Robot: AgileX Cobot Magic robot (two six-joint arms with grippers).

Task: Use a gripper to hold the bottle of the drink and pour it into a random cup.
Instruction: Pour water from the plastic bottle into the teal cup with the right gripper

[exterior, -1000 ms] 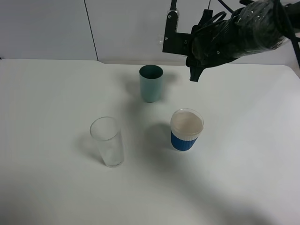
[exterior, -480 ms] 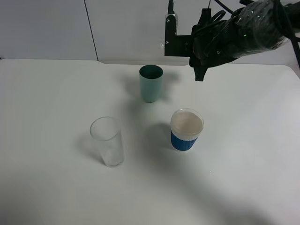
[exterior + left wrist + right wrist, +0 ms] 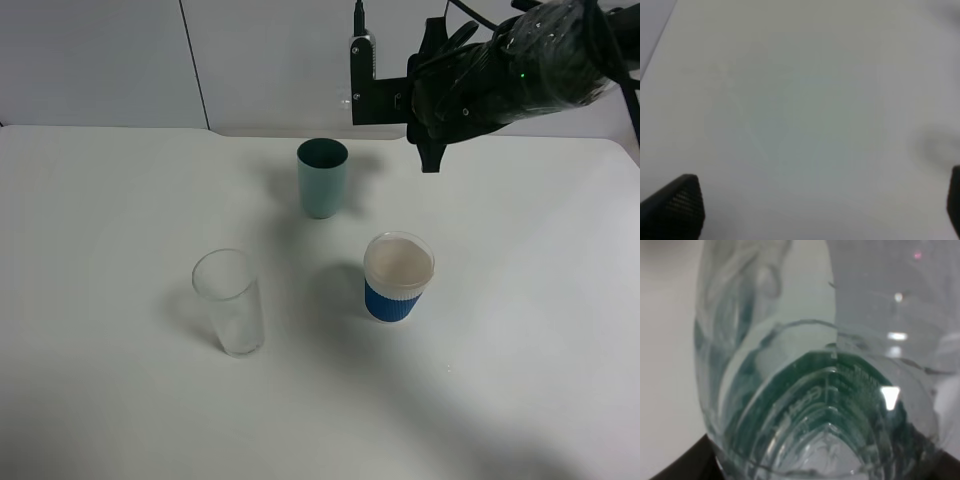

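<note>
The bottle of the drink [image 3: 815,405] fills the right wrist view: clear plastic with a dark green label, seen from very close, tilted over the white table. My right gripper [image 3: 423,100] is shut on it, high above the table's far edge, just right of and beyond the teal cup [image 3: 322,178]. From the exterior high view I cannot make out the clear bottle against the wall. A clear glass [image 3: 230,303] and a white cup with a blue sleeve [image 3: 398,277] stand nearer the front. My left gripper [image 3: 815,210] is open over bare table, holding nothing.
The white table [image 3: 120,220] runs back to a grey wall. The right arm [image 3: 530,60], bulky and wrapped in black, reaches in from the upper right. All three cups stand upright in the middle of the table, apart from one another.
The right gripper has turned a little with the bottle in it. The cups have not moved.
</note>
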